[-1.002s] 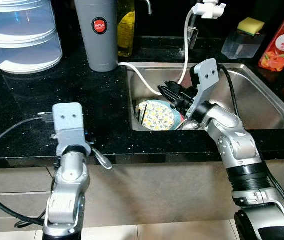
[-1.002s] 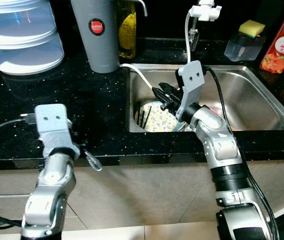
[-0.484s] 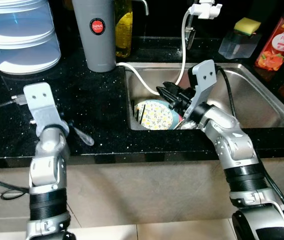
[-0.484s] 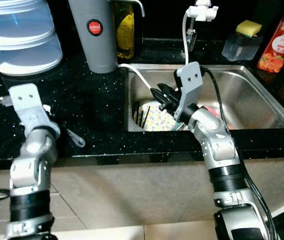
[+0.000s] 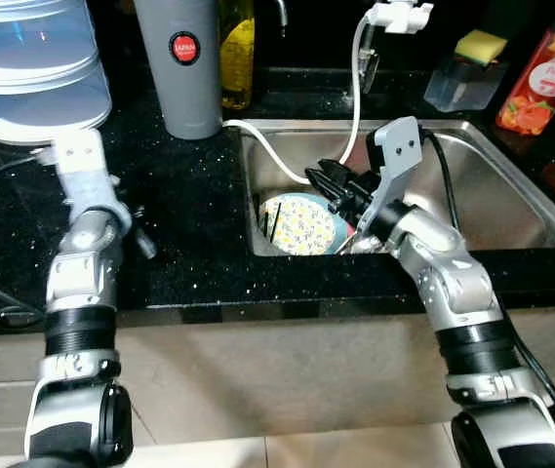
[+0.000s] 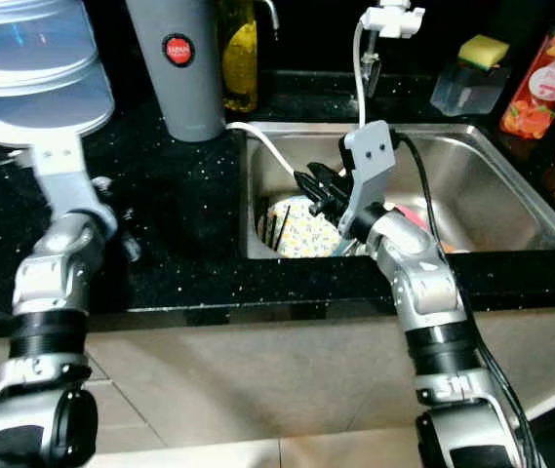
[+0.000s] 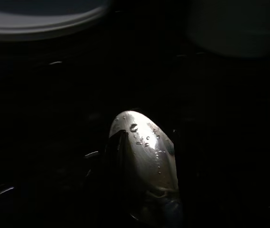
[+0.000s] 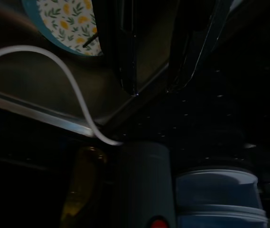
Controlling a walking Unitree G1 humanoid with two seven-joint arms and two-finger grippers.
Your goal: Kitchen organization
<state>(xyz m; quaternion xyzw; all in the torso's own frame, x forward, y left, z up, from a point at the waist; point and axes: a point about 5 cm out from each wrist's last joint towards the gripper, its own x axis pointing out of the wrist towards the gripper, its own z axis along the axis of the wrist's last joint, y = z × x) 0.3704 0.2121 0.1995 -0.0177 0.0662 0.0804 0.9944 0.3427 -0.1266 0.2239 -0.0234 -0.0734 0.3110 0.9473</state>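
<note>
A wet metal spoon [image 7: 144, 152] is clamped between the fingers of my left gripper [image 5: 138, 232], which hangs just above the black counter [image 5: 199, 195], left of the sink. My left gripper is shut on the spoon. In the steel sink [image 5: 496, 200] a floral plate [image 5: 301, 224] with a teal rim leans by the left wall. Over that plate my right gripper [image 5: 328, 183] stands open, with nothing between its two black fingers [image 8: 127, 52].
At the counter's back stand a translucent stacked container [image 5: 28, 68], a grey canister [image 5: 187, 63] with a red label and a yellow bottle [image 5: 238, 49]. A white hose [image 5: 269, 148] runs into the sink. A sponge holder [image 5: 462, 78] and an orange bottle [image 5: 540, 83] sit behind the sink.
My left arm has carried the spoon from the counter's front edge back over the counter, toward the stacked container. The right gripper has stayed over the plate.
</note>
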